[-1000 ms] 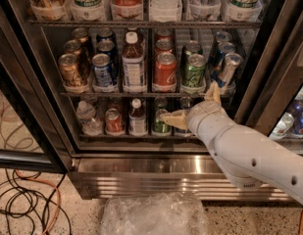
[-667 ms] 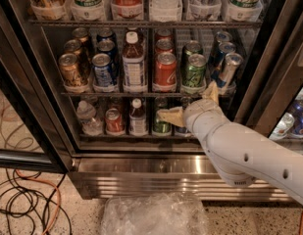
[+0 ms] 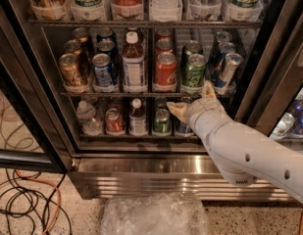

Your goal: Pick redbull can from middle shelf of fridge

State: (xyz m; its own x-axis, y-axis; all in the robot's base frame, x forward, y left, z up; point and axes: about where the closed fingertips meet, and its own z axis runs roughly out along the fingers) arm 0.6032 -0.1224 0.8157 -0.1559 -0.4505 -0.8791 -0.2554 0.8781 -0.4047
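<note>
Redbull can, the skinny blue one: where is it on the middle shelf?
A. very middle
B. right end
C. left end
B: the redbull can leans at the right end of the middle shelf, right of the green can; the open gripper is just below it, to its left.
</note>
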